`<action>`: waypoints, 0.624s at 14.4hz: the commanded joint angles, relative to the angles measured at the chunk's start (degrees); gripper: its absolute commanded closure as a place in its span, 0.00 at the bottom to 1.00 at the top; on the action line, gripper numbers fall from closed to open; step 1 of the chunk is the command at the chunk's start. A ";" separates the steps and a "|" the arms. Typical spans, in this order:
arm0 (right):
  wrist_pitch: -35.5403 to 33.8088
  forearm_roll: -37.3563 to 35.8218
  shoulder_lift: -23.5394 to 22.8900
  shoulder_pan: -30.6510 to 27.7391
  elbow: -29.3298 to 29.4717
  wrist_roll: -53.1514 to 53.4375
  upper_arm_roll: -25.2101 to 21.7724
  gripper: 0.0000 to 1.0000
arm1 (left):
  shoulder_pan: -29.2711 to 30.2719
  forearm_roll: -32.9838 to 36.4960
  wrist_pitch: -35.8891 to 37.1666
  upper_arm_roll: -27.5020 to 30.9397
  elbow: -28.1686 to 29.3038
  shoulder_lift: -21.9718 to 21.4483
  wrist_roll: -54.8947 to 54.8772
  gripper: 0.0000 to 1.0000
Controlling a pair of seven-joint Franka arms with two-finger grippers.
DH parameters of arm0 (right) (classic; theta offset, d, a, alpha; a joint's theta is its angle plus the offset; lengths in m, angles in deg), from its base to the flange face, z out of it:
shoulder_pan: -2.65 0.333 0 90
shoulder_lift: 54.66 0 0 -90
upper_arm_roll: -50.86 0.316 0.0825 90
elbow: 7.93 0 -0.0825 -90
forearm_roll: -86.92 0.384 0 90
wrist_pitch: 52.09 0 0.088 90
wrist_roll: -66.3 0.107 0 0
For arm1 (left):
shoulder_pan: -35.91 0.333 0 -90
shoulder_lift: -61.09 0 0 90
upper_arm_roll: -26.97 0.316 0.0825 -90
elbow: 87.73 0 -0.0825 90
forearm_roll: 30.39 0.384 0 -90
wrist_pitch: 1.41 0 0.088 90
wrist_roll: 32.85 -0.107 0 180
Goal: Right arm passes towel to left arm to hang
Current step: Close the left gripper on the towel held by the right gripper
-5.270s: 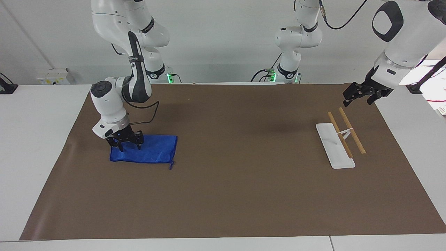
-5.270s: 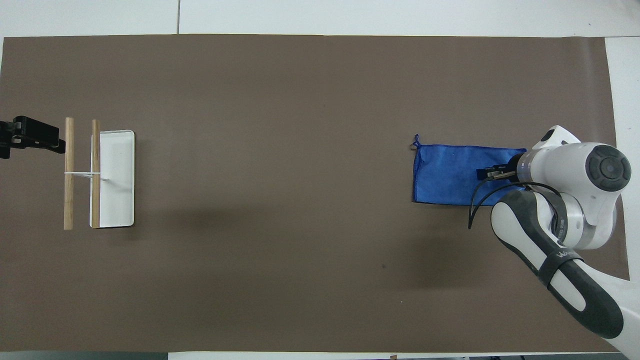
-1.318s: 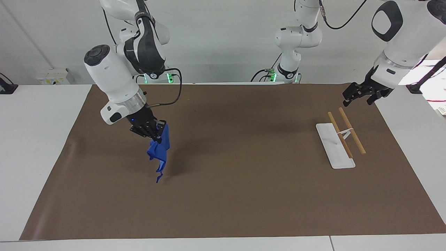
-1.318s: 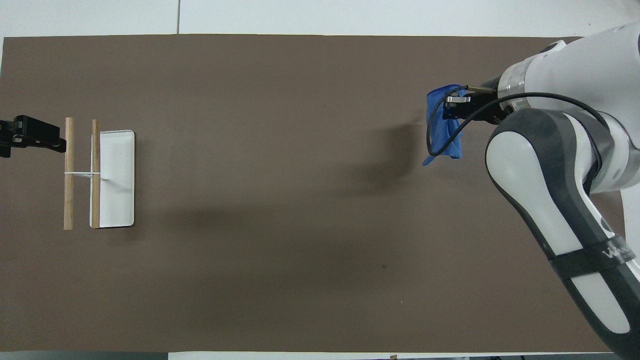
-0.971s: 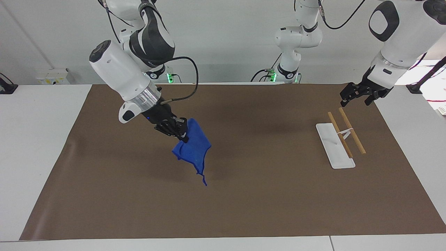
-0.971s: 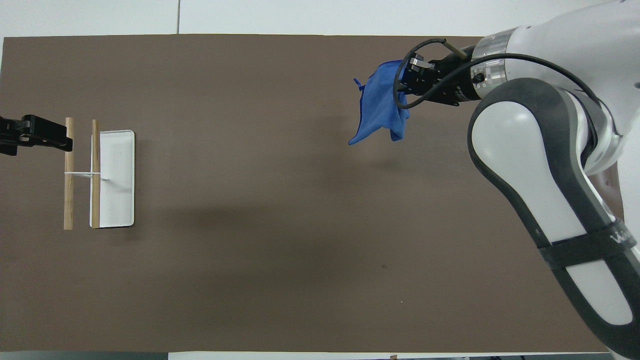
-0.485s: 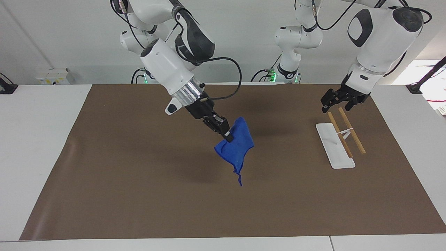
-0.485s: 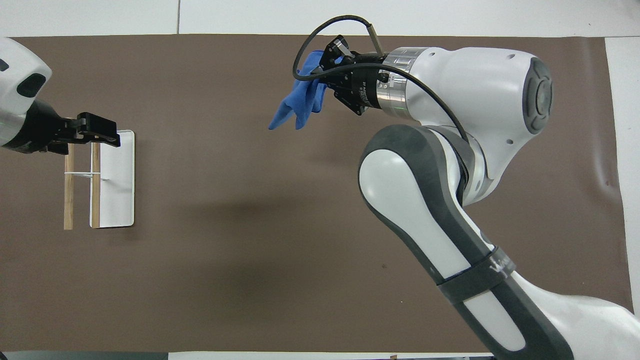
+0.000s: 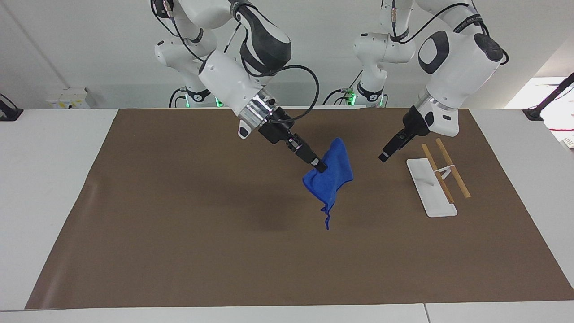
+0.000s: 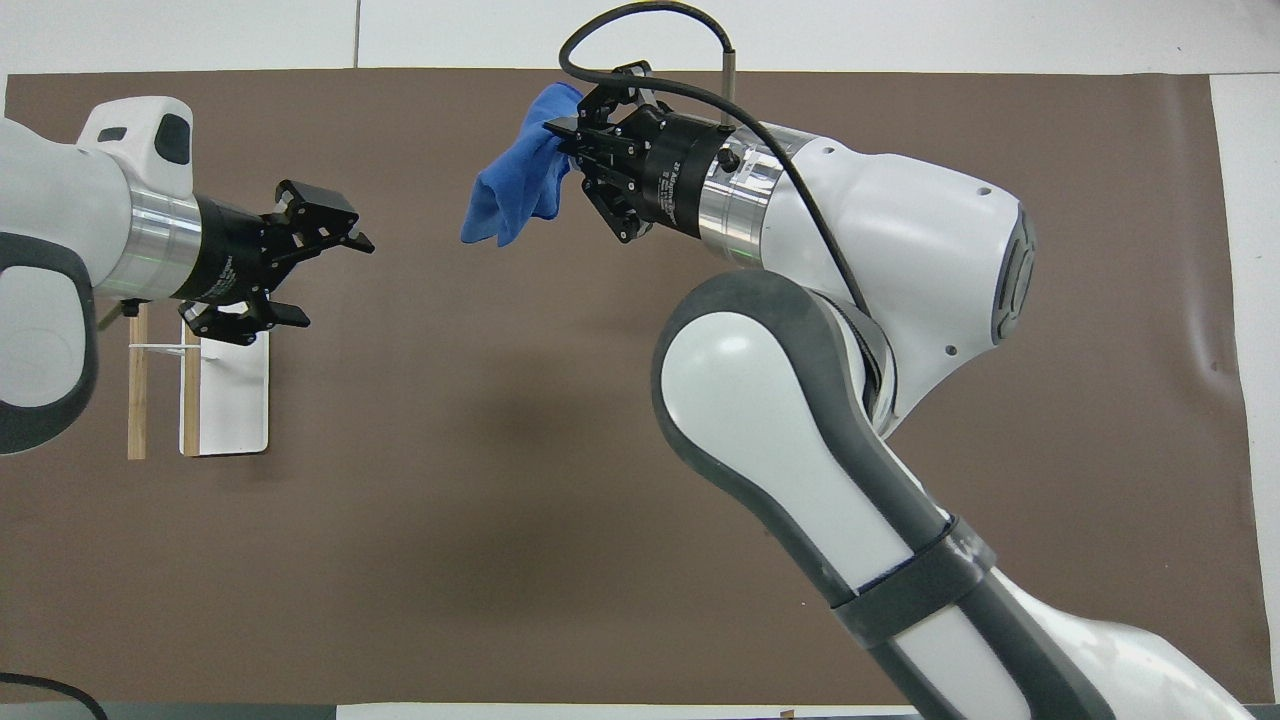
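My right gripper (image 9: 320, 168) (image 10: 562, 135) is shut on the blue towel (image 9: 331, 177) (image 10: 516, 182) and holds it up over the middle of the brown mat. The towel hangs bunched below the fingers, its loop tag (image 9: 327, 223) dangling lowest. My left gripper (image 9: 384, 157) (image 10: 325, 270) is open and empty in the air, pointed toward the towel, a short gap away from it. It is over the mat beside the rack.
A white tray base (image 9: 429, 193) (image 10: 235, 400) with two wooden rails (image 9: 453, 168) (image 10: 137, 385) stands toward the left arm's end of the brown mat (image 9: 179, 251) (image 10: 500, 550). My left arm's base (image 9: 374, 67) stands at the table's robot edge.
My right gripper has carried the towel farther toward the left arm's end and higher. My left gripper has left the rack's end and swung toward the towel, now seen edge-on in the facing view.
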 commanded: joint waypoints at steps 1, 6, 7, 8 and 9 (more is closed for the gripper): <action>1.43 1.41 -0.18 2.20 0.13 1.77 -0.25 1.00 | -2.20 -3.94 -3.81 0.48 0.89 1.47 16.68 0.00; 1.43 1.32 -0.18 2.56 0.12 1.68 -0.25 1.00 | -2.57 -10.45 -6.18 0.39 1.06 3.05 32.19 0.00; 1.43 1.23 -0.09 2.56 -0.05 1.68 -0.25 1.00 | -2.57 -11.85 -7.76 0.39 1.06 3.14 33.51 0.00; 1.52 1.23 -0.01 2.64 -0.49 1.59 -0.25 1.00 | -2.57 -13.52 -9.08 0.39 1.06 3.23 34.48 0.00; 1.52 1.23 0.00 2.64 -0.58 1.59 -0.25 1.00 | -2.57 -15.10 -10.14 0.39 1.15 3.49 34.84 0.00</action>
